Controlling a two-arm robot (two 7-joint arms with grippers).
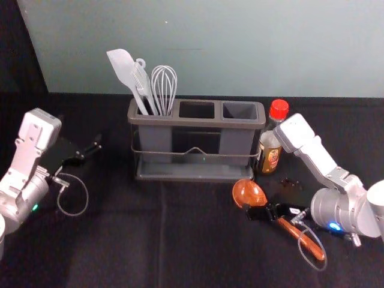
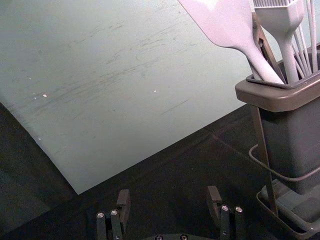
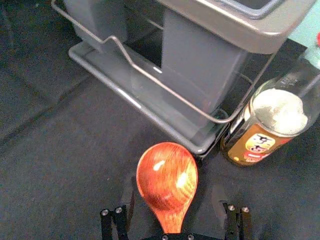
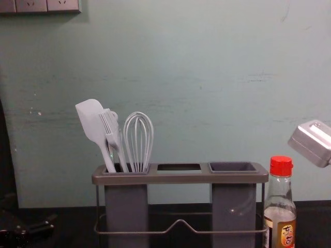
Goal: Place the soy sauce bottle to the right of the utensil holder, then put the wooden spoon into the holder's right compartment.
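You can count 1 of the 2 placements as done: the soy sauce bottle [image 4: 280, 227] stands upright just beside the holder [image 1: 198, 122], on its right. The wooden spoon [image 3: 167, 175] is left to do; it lies on the dark cloth [image 1: 120, 240] in front of the holder's right end. Your right gripper [image 3: 175, 205] is at the spoon, its 2 fingers apart on either side, not clamped. You'd next need to grip, lift and lower it into the right compartment [image 4: 234, 206]. Your left gripper [image 2: 167, 200] idles, open, left of the holder.
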